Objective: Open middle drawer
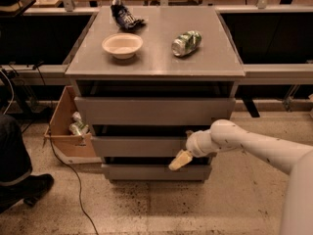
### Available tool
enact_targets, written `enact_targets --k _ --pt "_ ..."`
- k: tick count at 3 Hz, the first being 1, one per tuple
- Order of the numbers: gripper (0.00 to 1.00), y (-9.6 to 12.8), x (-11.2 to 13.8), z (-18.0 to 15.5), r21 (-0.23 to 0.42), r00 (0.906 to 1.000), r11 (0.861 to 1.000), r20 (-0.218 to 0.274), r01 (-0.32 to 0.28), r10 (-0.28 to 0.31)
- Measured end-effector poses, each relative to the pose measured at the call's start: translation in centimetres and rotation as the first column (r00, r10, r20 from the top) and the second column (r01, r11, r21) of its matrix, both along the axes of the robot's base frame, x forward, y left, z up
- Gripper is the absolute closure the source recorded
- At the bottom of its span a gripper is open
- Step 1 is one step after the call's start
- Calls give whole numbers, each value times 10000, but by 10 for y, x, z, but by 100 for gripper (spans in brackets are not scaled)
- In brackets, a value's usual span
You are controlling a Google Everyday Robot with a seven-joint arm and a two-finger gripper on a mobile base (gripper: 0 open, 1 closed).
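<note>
The grey cabinet has three drawer fronts. The middle drawer is the second one, a plain grey handleless panel that sits about flush with the others. My gripper is at the right part of that panel and reaches in from the right on a white arm. Its yellowish tip hangs over the dark gap below the panel. The top drawer front and the bottom drawer front look shut.
On the cabinet top are a white bowl, a green can on its side and a dark bag. A cardboard box with cans stands left of the cabinet. A person's leg and shoe and a cable are on the floor at left.
</note>
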State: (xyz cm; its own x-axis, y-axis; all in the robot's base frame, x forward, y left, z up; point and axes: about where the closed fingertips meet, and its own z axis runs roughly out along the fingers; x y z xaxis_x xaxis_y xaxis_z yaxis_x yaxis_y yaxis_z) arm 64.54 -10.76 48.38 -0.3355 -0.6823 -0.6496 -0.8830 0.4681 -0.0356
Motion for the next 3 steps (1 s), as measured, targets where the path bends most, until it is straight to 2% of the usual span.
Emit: enact_targets --k 1,2,3 --pt "0 6 17 -21 25 9999 9999 -25 154 -154" --pt "15 10 22 -39 119 9994 9996 -231 243 -240" --pt "38 12 13 -48 242 9986 9995 -496 195 -183"
